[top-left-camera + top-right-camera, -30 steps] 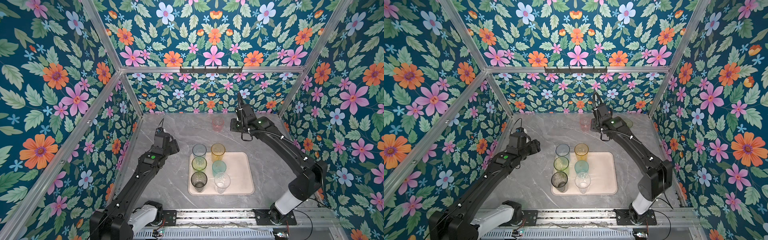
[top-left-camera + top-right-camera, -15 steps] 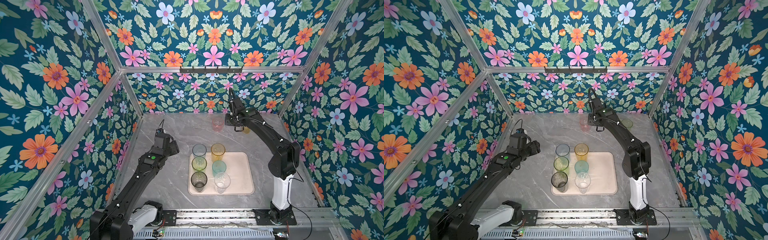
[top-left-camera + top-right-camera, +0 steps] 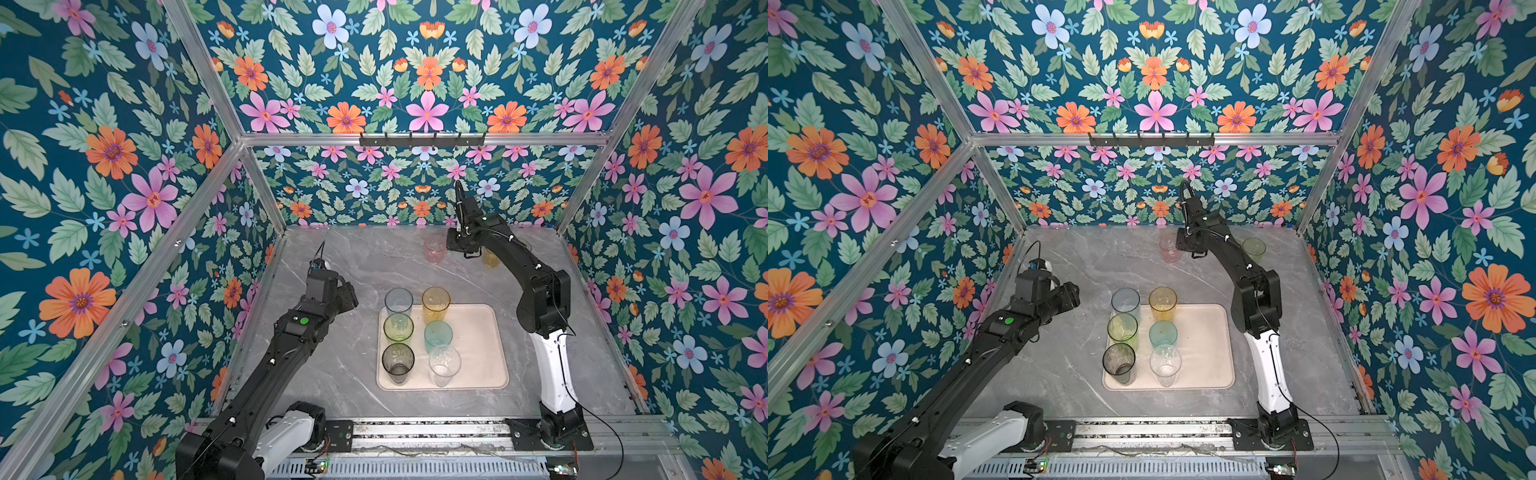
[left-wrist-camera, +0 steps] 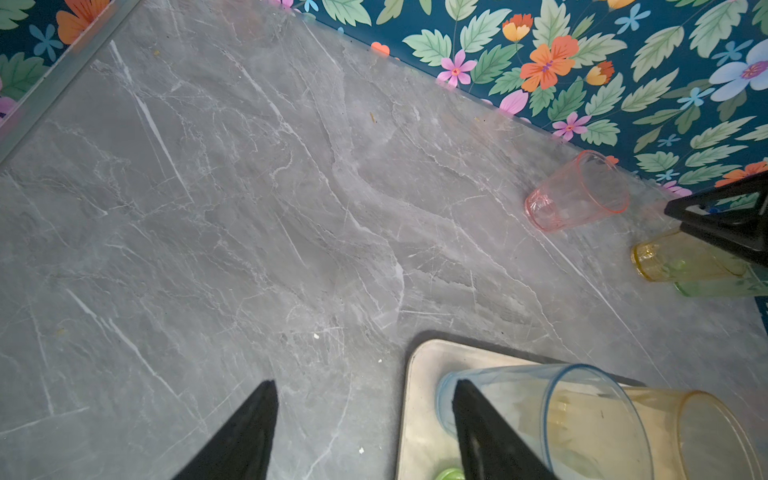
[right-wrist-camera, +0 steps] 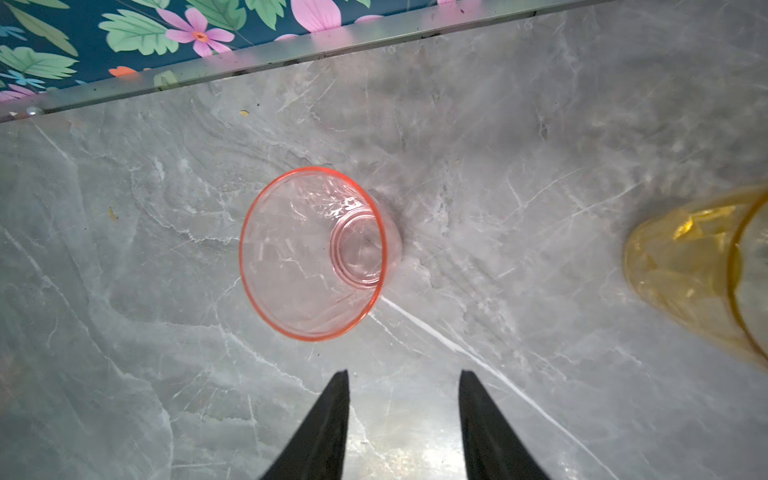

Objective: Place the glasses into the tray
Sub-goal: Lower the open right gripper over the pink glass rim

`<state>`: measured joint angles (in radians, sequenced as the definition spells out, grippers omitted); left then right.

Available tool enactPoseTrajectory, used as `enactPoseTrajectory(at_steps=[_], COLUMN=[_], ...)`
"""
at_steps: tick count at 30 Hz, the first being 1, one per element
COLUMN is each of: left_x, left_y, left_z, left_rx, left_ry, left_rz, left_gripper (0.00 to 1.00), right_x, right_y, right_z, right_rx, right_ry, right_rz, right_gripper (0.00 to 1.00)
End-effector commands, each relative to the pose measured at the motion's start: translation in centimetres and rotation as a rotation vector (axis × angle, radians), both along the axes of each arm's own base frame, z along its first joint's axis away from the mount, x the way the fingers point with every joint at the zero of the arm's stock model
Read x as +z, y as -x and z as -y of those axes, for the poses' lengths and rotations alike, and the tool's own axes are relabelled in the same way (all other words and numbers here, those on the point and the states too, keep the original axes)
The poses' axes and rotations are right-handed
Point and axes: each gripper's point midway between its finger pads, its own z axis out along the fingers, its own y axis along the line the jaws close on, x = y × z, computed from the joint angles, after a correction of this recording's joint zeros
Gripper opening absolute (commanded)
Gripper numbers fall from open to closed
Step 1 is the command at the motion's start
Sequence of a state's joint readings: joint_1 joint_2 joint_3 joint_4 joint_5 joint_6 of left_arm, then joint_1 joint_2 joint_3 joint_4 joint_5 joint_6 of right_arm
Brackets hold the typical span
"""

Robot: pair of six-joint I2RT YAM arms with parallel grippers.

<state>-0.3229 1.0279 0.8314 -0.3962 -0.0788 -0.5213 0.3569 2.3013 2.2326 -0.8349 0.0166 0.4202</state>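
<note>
Right gripper [image 5: 401,384] faces pink glass [image 5: 313,253], amber [image 5: 685,266] beside.

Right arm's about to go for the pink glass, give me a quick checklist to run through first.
1. Right claw open and empty: ok.
2. Pink glass upright on the table: ok.
3. Pink glass between the right claw's fingers: not ok, it lies ahead of the tips.
4. Short amber glass apart from the pink glass: ok.
5. Bare room on the tray: ok.
6. Left claw open, empty, by the tray's corner: ok.
</note>
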Motion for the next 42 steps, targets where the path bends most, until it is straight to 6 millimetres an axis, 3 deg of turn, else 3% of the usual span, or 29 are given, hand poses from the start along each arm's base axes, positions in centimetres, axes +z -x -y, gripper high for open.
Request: enactPoseTrajectory(at_steps=[1, 42], left_x=[-0.1, -1.7], left_y=[-0.2, -1.3], left_z=[0.1, 0.5], left_rx=[0.000, -0.011], left_ry=[0.006, -0.016], left_rz=[0.006, -0.043], left_gripper=[0.70, 0.70], right_x=[-0.7, -3.7], right_y=[0.0, -3.8], right_z=[-0.2, -2.0], right_rx=[0.001, 0.020], right_ry=[-0.011, -0.066], right_rz=[-0.024, -0.033], right_gripper=[0.45, 0.46])
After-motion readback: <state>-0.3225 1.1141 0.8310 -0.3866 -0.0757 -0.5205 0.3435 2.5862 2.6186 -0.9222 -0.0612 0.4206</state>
